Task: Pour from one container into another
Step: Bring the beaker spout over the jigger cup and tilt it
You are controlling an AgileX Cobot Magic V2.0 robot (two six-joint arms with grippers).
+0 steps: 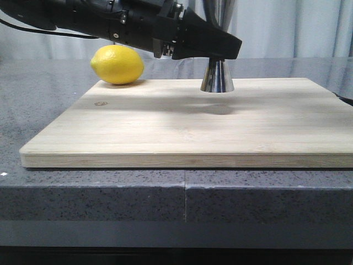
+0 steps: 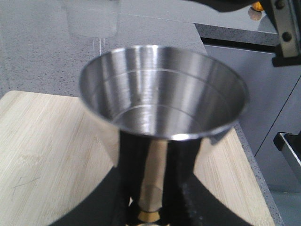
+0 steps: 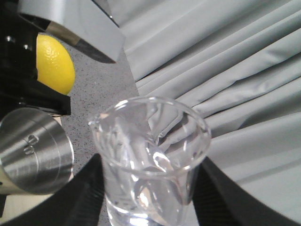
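Observation:
The steel jigger (image 1: 217, 77) is held above the wooden board (image 1: 165, 132), its wide cup (image 2: 162, 94) open upward and looking empty. My left gripper (image 2: 150, 207) is shut on its narrow gold-coloured waist; in the front view it (image 1: 218, 52) reaches in from the upper left. The clear glass beaker (image 3: 150, 155) sits between the black fingers (image 3: 80, 193) of my right gripper (image 3: 150, 200), which is shut on it, above and beside the jigger's rim (image 3: 35, 155). Its pouring lip faces the jigger. Whether it holds liquid is hard to tell. The right gripper is outside the front view.
A yellow lemon (image 1: 117, 64) lies at the board's far left corner, also beside the jigger (image 3: 54, 63). The board rests on a grey speckled counter (image 1: 33, 99). Grey curtains (image 3: 225, 70) hang behind. Counter edge and cabinet fronts (image 2: 244, 84) lie past the board.

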